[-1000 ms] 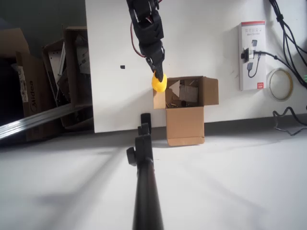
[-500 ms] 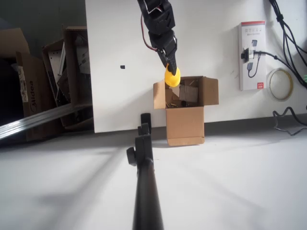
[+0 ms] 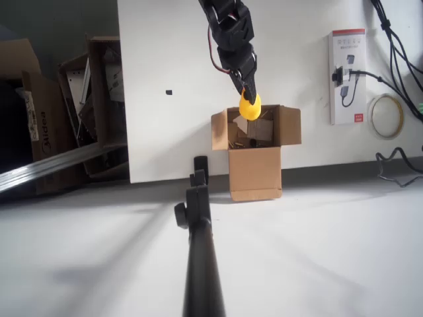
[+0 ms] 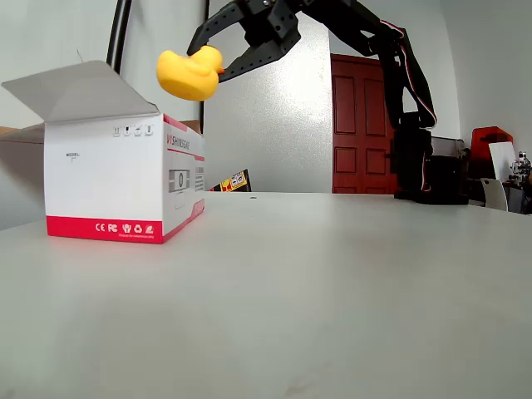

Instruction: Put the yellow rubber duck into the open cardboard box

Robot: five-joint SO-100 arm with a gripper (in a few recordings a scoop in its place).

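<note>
One black pincer (image 4: 218,60) pinches the rounded yellow rubber duck (image 3: 249,106) above the corrugated open cardboard box (image 3: 255,150).

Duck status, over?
Gripper shut on yellow rubber duck, held aloft. Duck over back rim of open cardboard box, not released. Nothing in the way.

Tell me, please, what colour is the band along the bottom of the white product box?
Red, seen best in the fixed view on the white product box.
</note>
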